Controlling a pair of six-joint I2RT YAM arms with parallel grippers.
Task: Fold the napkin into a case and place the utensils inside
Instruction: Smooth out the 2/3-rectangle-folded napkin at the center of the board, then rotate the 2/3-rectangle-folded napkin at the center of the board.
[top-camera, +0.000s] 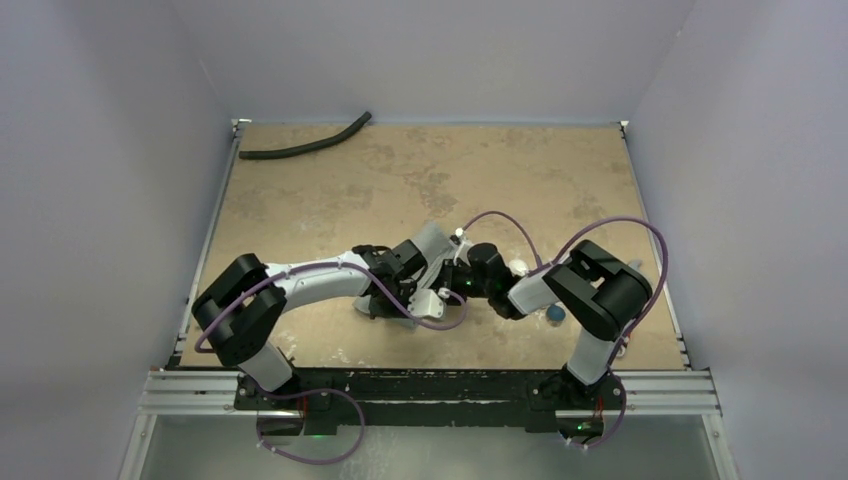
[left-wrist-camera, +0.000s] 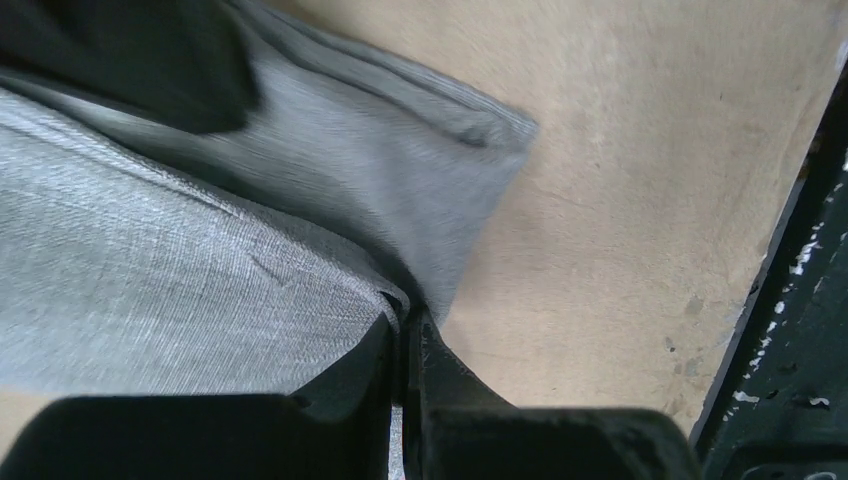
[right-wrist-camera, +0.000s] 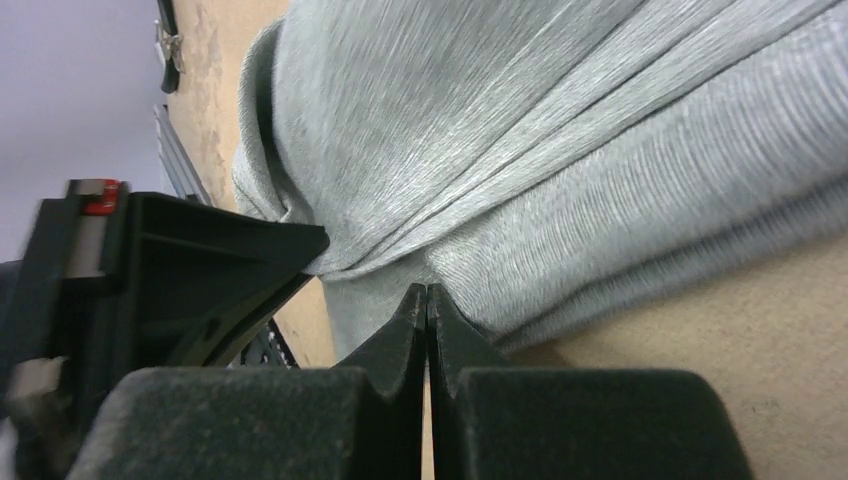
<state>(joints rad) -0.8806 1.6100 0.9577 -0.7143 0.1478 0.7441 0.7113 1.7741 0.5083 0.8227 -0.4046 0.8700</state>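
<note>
The grey napkin (top-camera: 432, 240) is bunched at the middle of the table, mostly hidden under both wrists. In the left wrist view the napkin (left-wrist-camera: 200, 260) lies in folds and my left gripper (left-wrist-camera: 405, 315) is shut on a folded edge of it. In the right wrist view the napkin (right-wrist-camera: 560, 150) hangs in thick folds and my right gripper (right-wrist-camera: 427, 292) is shut, its tips on the cloth's lower edge. The two grippers (top-camera: 432, 272) (top-camera: 456, 282) are close together. The white spoon (top-camera: 518, 267) and the blue end of the stick utensil (top-camera: 554, 314) lie by the right forearm.
A long black hose (top-camera: 300, 148) lies at the table's far left. The left gripper's body (right-wrist-camera: 200, 270) stands just left of my right fingers. The table's near edge rail (left-wrist-camera: 790, 300) is close to the left gripper.
</note>
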